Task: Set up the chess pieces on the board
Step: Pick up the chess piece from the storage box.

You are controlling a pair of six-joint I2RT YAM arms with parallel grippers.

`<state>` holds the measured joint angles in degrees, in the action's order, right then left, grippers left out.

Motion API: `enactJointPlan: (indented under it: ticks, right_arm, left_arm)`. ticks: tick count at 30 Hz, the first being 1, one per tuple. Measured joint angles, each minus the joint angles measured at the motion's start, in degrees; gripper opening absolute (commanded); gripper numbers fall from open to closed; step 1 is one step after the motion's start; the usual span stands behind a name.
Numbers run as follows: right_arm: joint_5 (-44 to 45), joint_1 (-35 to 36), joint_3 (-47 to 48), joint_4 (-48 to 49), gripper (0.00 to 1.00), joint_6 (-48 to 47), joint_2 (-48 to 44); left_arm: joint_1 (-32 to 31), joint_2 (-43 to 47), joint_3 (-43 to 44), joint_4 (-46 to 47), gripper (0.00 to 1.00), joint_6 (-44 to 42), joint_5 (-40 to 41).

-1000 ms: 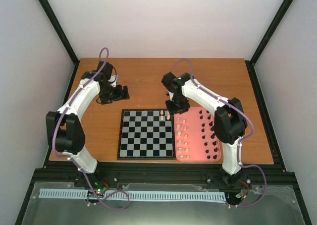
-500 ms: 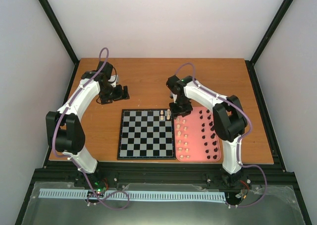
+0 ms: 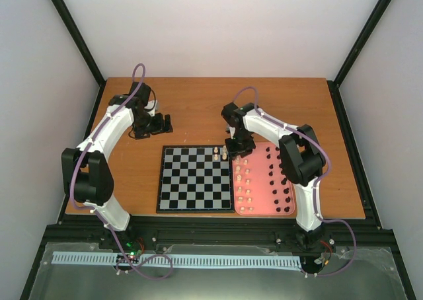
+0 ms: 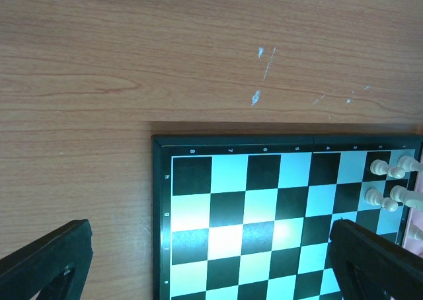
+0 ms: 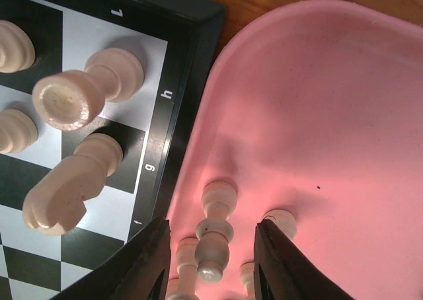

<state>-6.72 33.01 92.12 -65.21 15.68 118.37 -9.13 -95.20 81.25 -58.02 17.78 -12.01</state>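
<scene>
right end effector (image 3: 236,149) above tray (image 3: 260,184) far-left corner | cream pieces (image 3: 221,154) on board (image 3: 192,181)

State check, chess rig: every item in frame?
board, four cream pieces set, at its far right corner.
cream pieces on board, standing.
pink tray, against the board's right edge, loaded.
cream pieces in tray, unplaced, left side.
black pieces in tray, unplaced, right side.
left end effector, open, empty.
right end effector, open, straddling a cream piece in the tray.
</scene>
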Motion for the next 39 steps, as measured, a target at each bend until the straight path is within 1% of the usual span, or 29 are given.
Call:
enactJointPlan:
  ticks: [5,15,18,22,32,39]
  right_arm:
    - [-0.2,0.0,-0.4,0.5,0.31,-0.2,0.1]
    - [-0.4,-0.1,-0.7,0.7,0.12,-0.1,1.1]
    - [-0.3,-0.2,-0.6,0.4,0.08,-0.1,1.1]
    - [0.6,-0.3,0.2,-0.7,0.07,-0.2,1.1]
    - [2.1,0.3,6.7,-5.8,0.07,0.2,-0.5]
    - [2.2,4.6,8.1,-9.0,0.07,1.7,-3.0]
  left_arm:
    - [0.0,-0.1,0.0,0.0,1.00,0.0,0.0]
    - [0.0,-0.3,0.0,0.0,1.00,0.0,0.0]
    - [0.0,-0.3,0.0,0.0,1.00,0.0,0.0]
    - [0.0,-0.3,0.0,0.0,1.00,0.0,0.0]
    - [0.0,-0.3,-0.1,0.0,1.00,0.0,0.0]
    - [0.0,-0.3,-0.7,0.1,1.00,0.0,0.0]
